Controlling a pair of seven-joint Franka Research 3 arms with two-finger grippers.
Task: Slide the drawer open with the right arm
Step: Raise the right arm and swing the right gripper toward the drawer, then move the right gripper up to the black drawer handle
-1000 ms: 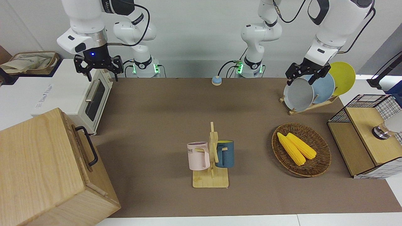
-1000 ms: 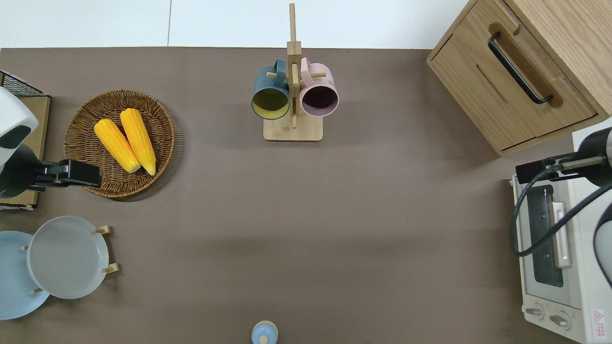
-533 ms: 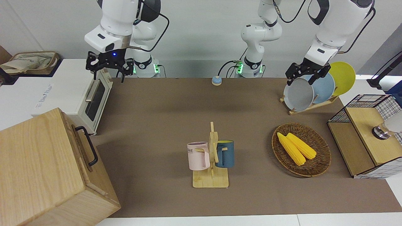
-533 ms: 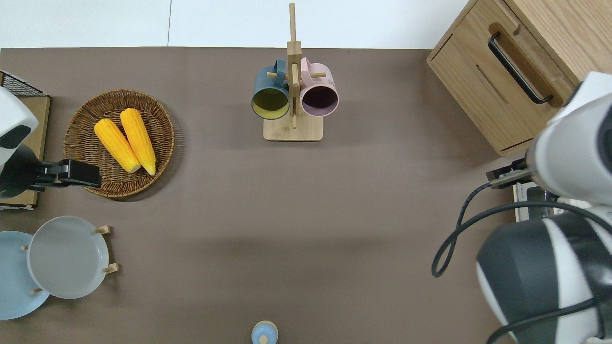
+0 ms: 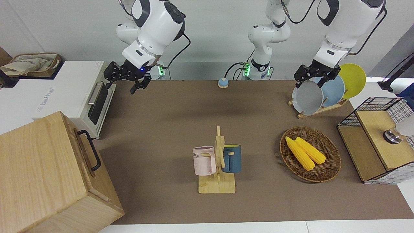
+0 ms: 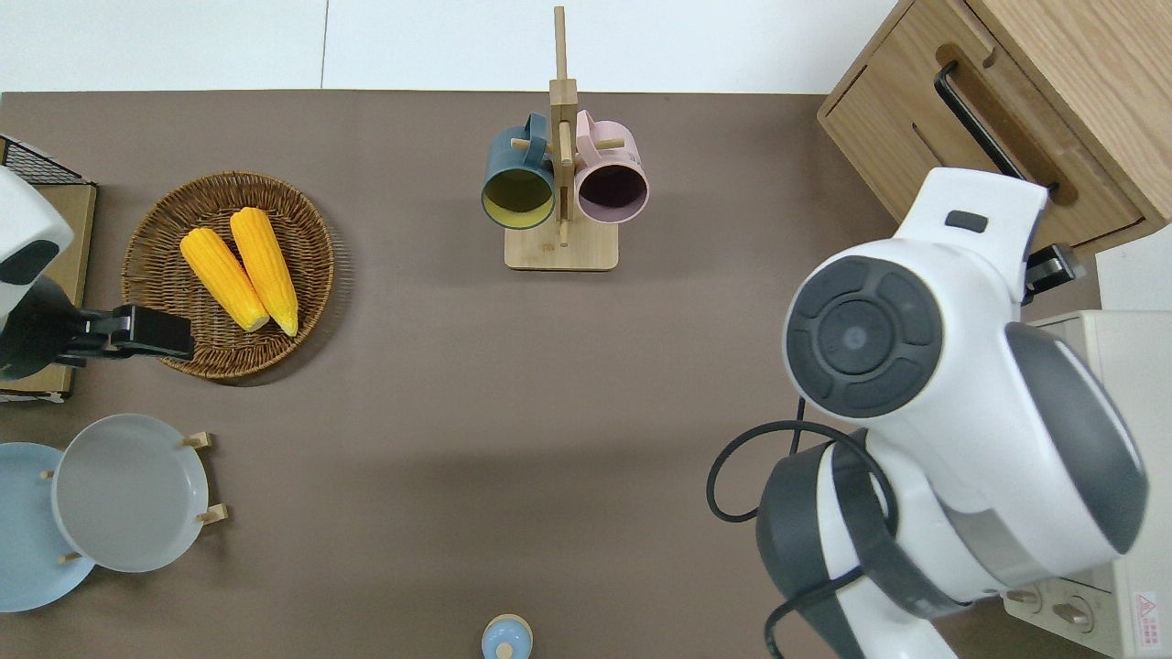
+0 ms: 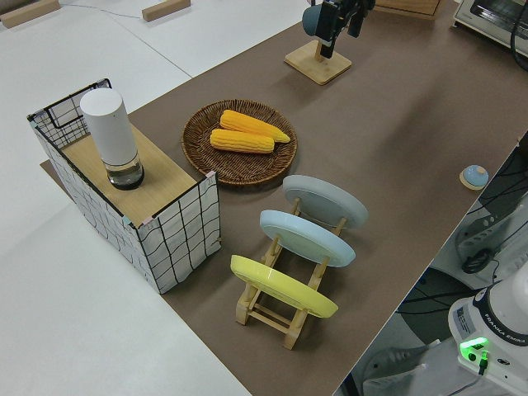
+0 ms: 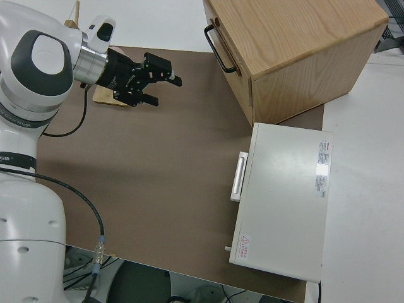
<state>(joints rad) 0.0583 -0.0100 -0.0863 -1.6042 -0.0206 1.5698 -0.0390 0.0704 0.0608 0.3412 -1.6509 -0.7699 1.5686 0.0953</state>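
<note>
Currently: right gripper jaws apart, airborne | drawer handle (long bar) farther out, untouched | left arm parked

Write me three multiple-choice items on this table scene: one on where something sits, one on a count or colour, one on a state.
1. Where do the two corn cobs lie?
A. In the wicker basket
B. On the mug stand
C. On top of the toaster oven

2. How many plates stand in the plate rack?
A. One
B. Two
C. Three

3. What is the state of the drawer?
A. Pulled fully out
B. Shut, its handle ungripped
C. Taken out and lying on the table

Answers:
1. A: both cobs rest inside the wicker basket.
2. C: the left side view shows a grey, a blue and a yellow plate upright in the rack.
3. B: the drawer front sits flush in the cabinet, and the right gripper hangs open in the air with the black handle apart from it. The left arm is parked.
</note>
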